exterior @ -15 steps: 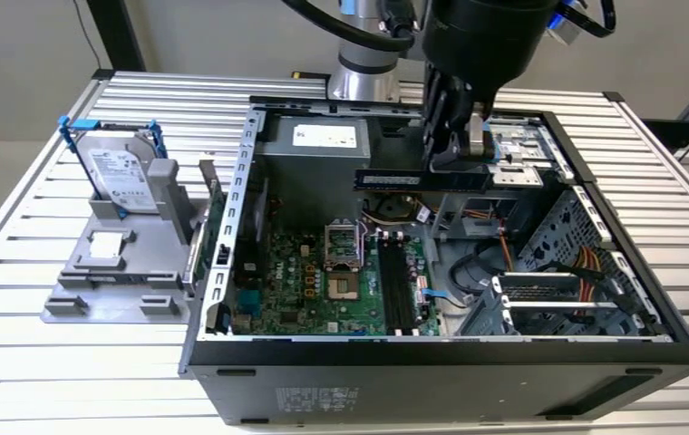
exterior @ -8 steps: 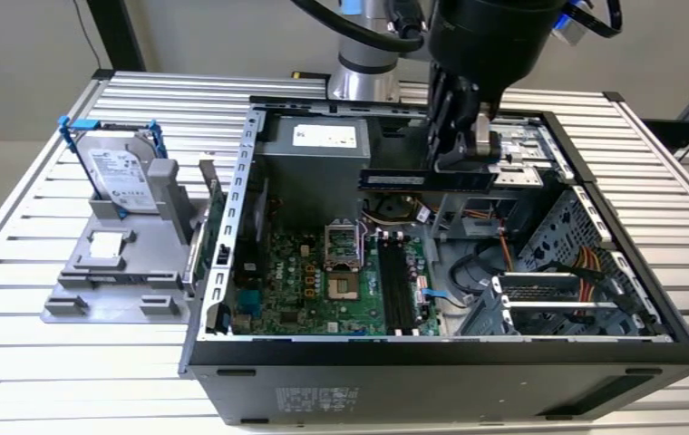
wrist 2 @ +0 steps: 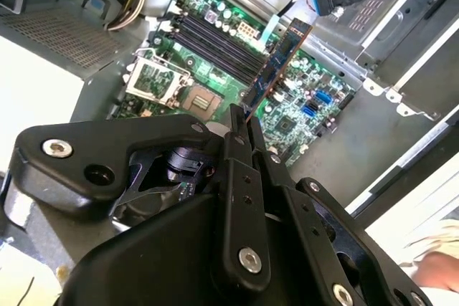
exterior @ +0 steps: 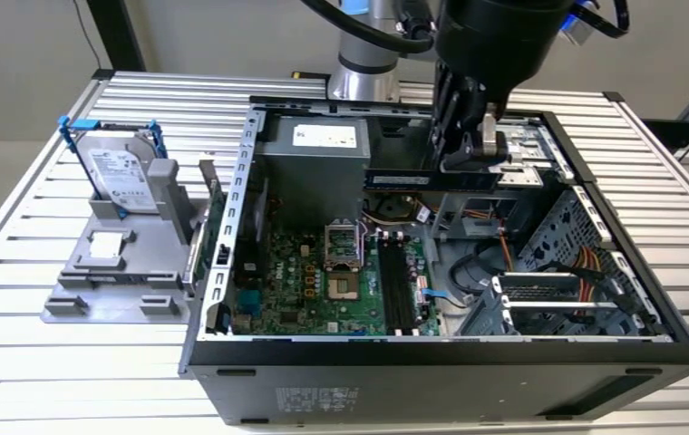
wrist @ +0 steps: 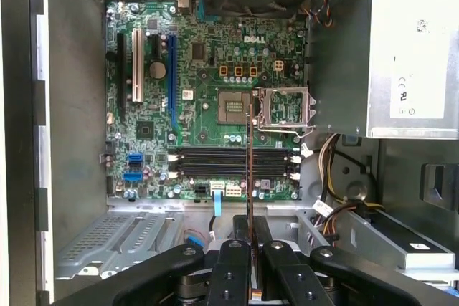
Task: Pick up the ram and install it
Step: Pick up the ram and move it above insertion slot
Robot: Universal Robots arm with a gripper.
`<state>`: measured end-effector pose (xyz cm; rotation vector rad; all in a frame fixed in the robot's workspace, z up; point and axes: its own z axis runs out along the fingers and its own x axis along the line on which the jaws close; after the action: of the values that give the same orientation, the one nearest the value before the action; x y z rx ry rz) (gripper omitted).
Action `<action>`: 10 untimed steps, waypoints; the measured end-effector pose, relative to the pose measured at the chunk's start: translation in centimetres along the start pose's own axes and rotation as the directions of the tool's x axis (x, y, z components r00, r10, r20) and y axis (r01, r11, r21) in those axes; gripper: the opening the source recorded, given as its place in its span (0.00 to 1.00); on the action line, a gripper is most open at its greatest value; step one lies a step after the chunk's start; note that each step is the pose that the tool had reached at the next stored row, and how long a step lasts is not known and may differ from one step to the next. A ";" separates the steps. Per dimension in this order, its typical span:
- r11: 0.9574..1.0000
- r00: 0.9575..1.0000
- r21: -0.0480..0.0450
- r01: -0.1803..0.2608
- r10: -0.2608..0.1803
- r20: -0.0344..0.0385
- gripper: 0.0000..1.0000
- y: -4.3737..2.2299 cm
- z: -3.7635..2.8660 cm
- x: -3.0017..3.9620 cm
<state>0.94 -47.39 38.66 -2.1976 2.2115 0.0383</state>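
While it hangs above green motherboard [exterior: 320, 281]: thin dark ram [exterior: 412, 179].
Black gripper [exterior: 471, 161]: closed on ram's edge.
Handling: light, stiff, fragile; hold by edges.

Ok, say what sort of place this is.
Probably a robot workbench for PC assembly: an open computer case on a slatted metal table, a hard drive in a fixture, the claw holding the ram over the motherboard.

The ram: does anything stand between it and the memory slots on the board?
Nothing visible does. The hand holds the ram above the open case, and the black memory slots lie bare, no cable across them.
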 end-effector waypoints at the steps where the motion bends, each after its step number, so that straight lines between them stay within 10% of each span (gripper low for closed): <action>1: 1.000 1.000 0.000 0.000 0.000 0.000 0.00 -0.04 0.00 0.00; 10: 1.000 1.000 0.000 0.000 0.000 -0.001 0.00 -0.45 0.00 -0.03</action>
<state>1.39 -47.37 38.66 -2.1980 2.2118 0.0377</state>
